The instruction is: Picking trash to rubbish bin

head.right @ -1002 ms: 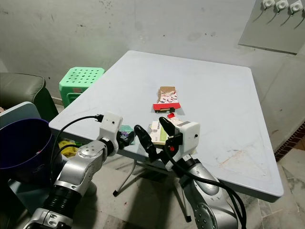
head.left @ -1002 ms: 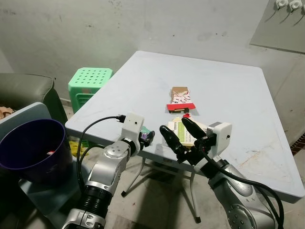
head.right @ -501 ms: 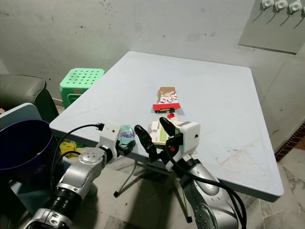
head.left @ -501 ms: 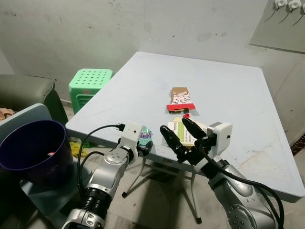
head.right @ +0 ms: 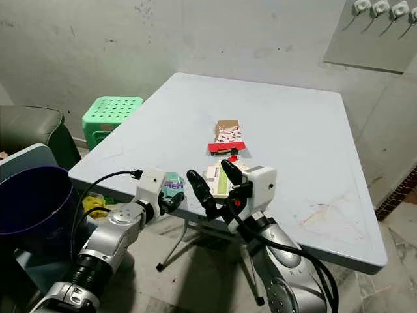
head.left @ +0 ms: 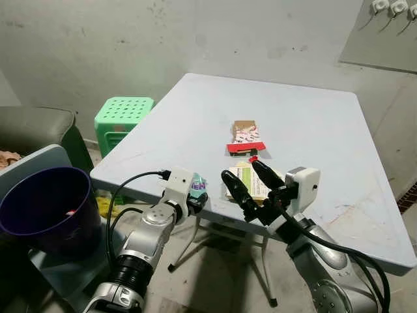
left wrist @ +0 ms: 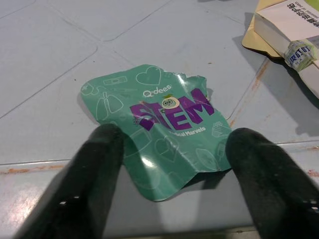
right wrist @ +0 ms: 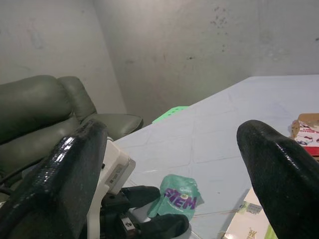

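Left gripper (left wrist: 169,174) has lowered at the table (head.left: 313,117) edge since a second ago; fingers spread wide astride the green pouch (left wrist: 159,124), not yet closed; right gripper (head.left: 251,186) wide, empty; bin (head.left: 39,208) awaits left.

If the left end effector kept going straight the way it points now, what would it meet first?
Most likely the green pouch lying flat near the table edge. The left end effector is open, one finger on each side of the pouch's near end. Beyond it lies the white box, though depth is hard to judge.
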Available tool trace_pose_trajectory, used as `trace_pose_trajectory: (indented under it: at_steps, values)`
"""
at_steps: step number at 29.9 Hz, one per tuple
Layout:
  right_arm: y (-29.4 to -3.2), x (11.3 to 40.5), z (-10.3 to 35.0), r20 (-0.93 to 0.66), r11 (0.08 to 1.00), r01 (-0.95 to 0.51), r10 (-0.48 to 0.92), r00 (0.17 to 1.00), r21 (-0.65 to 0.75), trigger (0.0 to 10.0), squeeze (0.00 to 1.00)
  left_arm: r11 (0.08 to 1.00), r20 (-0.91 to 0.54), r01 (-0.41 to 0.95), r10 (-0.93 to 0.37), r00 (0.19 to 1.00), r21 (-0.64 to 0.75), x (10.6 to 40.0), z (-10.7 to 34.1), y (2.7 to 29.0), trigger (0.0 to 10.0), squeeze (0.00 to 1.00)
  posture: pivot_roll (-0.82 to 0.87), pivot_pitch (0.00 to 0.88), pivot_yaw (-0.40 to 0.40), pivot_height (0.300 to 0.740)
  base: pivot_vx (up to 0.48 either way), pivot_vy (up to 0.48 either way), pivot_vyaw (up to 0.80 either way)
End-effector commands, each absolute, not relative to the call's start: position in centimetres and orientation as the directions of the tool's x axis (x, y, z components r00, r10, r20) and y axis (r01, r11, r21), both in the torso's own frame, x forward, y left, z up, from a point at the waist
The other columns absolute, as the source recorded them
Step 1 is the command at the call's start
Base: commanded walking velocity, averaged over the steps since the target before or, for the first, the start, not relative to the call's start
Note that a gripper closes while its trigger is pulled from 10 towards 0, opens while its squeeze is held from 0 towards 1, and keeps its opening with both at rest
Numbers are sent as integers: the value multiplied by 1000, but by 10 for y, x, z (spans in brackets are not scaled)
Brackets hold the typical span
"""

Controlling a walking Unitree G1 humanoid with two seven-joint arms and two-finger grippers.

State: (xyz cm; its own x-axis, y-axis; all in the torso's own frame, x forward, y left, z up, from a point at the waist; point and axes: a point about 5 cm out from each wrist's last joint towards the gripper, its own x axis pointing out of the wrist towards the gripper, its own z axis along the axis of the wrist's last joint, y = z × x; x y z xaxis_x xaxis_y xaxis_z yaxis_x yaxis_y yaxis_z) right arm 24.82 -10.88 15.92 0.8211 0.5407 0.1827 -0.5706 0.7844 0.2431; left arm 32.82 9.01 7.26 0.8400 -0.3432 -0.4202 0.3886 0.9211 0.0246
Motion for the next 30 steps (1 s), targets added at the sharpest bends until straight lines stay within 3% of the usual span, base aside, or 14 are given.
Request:
trace_pose_trajectory:
  at_steps: [1,21,30]
  values:
    - [-109,246,167,214,784,-574,534,818,238,10000,0,928,-500,372,-310,808,27,322,56,98,0,0,-122,0,6,740,0,0,0]
    - [-108,244,166,205,779,-580,543,814,238,10000,0,929,-483,369,-318,816,13,323,60,96,0,0,-117,0,-1,740,0,0,0]
    - [-108,245,165,204,777,-583,547,812,237,10000,0,930,-390,368,-329,860,27,332,84,94,0,0,-106,0,-7,740,0,0,0]
